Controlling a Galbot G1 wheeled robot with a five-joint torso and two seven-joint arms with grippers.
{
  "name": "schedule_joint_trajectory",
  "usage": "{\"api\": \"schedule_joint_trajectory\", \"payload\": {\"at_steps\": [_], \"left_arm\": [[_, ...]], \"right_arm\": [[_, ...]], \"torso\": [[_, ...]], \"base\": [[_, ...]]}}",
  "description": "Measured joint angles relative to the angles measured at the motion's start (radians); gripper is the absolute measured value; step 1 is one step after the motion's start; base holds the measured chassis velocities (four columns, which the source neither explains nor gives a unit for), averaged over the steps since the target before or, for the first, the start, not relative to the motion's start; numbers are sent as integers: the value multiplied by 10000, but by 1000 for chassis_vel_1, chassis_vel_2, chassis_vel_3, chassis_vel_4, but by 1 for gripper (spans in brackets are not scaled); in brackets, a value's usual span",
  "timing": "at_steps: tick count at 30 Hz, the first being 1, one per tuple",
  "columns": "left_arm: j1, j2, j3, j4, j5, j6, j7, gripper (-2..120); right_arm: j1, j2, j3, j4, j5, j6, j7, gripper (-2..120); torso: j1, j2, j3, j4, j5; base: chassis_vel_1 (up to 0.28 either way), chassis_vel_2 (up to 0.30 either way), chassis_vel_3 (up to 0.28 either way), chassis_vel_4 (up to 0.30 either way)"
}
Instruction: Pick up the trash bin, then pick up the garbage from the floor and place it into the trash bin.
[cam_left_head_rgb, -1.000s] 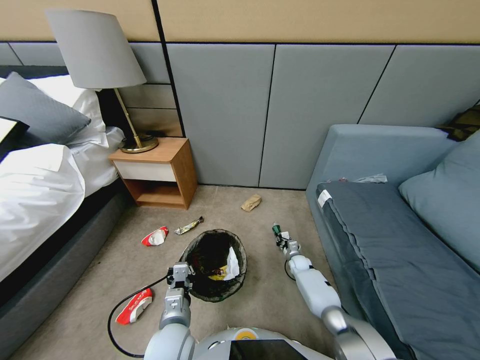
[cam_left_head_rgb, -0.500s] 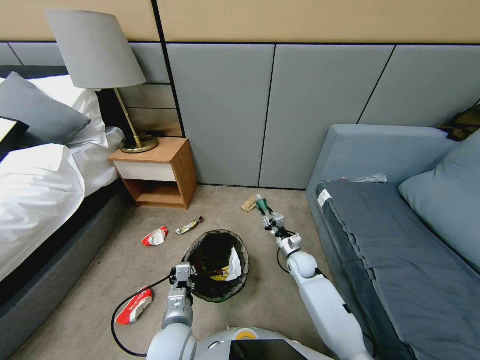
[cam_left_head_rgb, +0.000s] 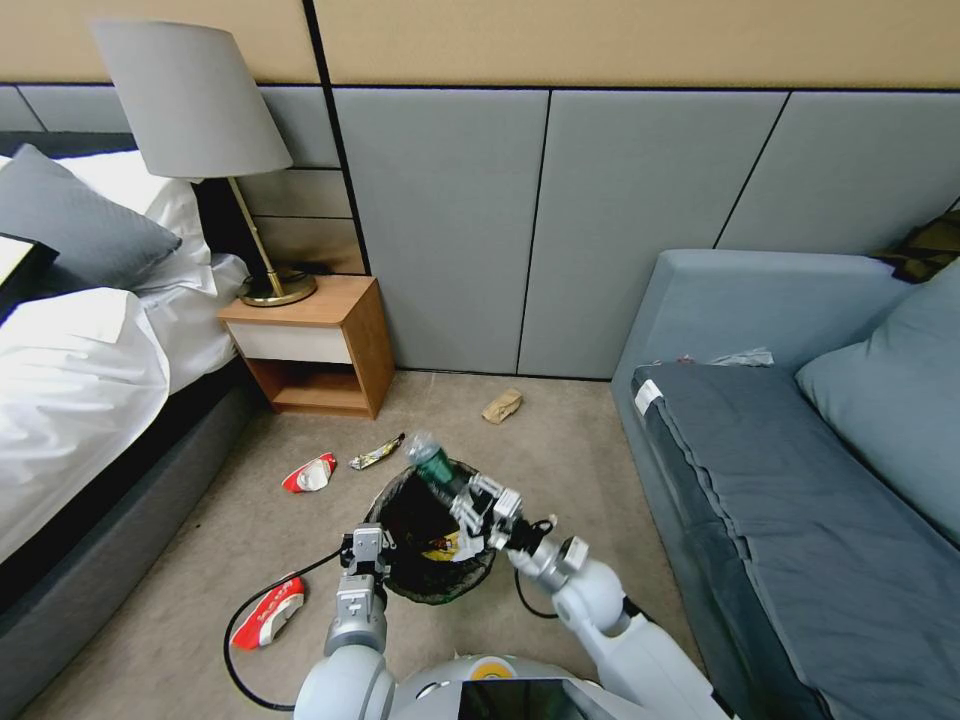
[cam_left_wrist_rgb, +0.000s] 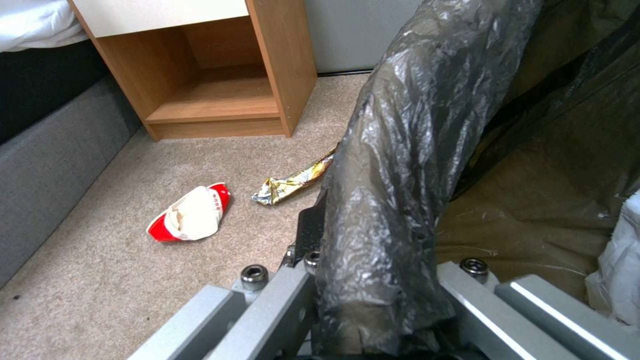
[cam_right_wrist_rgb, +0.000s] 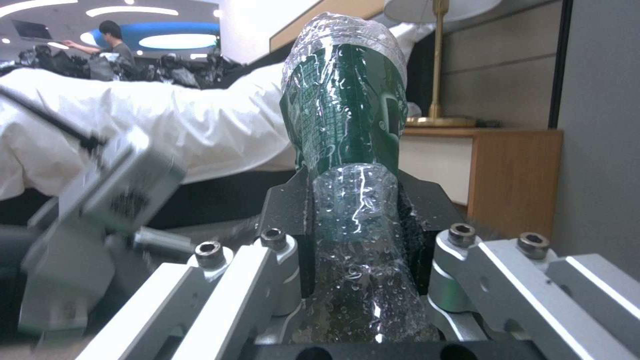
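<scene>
Beige carpeted floor (cam_left_head_rgb: 560, 450), nightstand (cam_left_head_rgb: 320, 345) at 11 o'clock. Left gripper (cam_left_head_rgb: 362, 548) clamped on trash bin (cam_left_head_rgb: 400, 490) rim; right gripper (cam_left_head_rgb: 462, 492) gripped green bottle (cam_left_head_rgb: 432, 462) above bin.

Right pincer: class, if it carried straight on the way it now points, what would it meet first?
Judging by the head view, the right pincer, shut on the green bottle, points up-left over the bin. Beyond it, probably the gold wrapper on the floor; depth is unclear.

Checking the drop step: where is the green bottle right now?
In the head view, the green bottle is clamped in the right gripper over the far rim of the trash bin, whose near-left rim the left gripper holds.
</scene>
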Motion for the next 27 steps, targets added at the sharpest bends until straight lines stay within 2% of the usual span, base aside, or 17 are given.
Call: {"api": "schedule_joint_trajectory", "payload": {"at_steps": [20, 23, 24, 26, 27], "left_arm": [[-50, -6, -18, -51, -18, 8, 8, 0], [-75, -18, -34, -70, -35, 21, 9, 0], [-75, -18, -34, -70, -35, 21, 9, 0], [-78, -22, -44, -70, -38, 24, 9, 0], [-78, -22, -44, -70, -38, 24, 9, 0]], "right_arm": [[-6, 366, 237, -1035, -250, 308, 71, 22], [-16, 380, 292, -1054, -400, 308, 68, 34], [-16, 380, 292, -1054, -400, 308, 68, 34], [-71, 361, 338, -1049, -407, 309, 68, 44], [-71, 361, 338, -1049, -407, 309, 68, 44]], "torso": [[1, 0, 1, 0, 0], [1, 0, 1, 0, 0], [1, 0, 1, 0, 0], [1, 0, 1, 0, 0], [1, 0, 1, 0, 0]], "base": [[0, 0, 0, 0], [0, 0, 0, 0], [0, 0, 0, 0], [0, 0, 0, 0], [0, 0, 0, 0]]}}
